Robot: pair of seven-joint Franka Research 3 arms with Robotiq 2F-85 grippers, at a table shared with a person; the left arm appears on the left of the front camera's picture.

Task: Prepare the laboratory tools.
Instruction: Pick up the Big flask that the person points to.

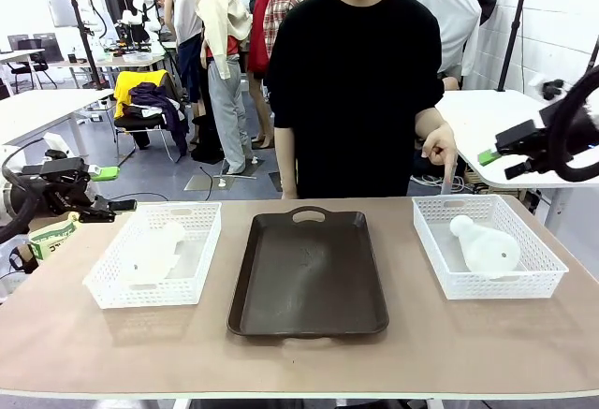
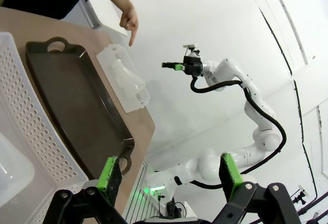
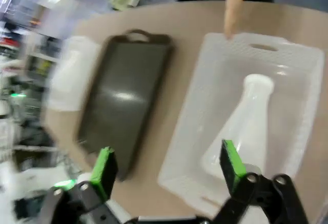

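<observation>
Two frosted-white flasks lie on their sides, each in its own mesh basket. One flask [image 1: 154,252] rests in the left basket [image 1: 140,295], the other flask [image 1: 485,245] [image 3: 246,126] in the right basket [image 1: 505,283] [image 3: 205,70]. My left gripper [image 1: 112,189] [image 2: 169,175] hovers open beside the left basket's outer far corner, holding nothing. My right gripper [image 1: 496,161] [image 3: 168,165] hangs open and bare above and behind the right basket. The person's hand [image 1: 440,152] [image 3: 230,8] points a finger down at that basket's far rim.
A dark brown tray [image 1: 309,278] [image 2: 77,101] [image 3: 123,96] lies between the baskets with nothing on it. The person stands at the far edge behind it. Bare tabletop runs along the near edge. The right wrist view is blurred.
</observation>
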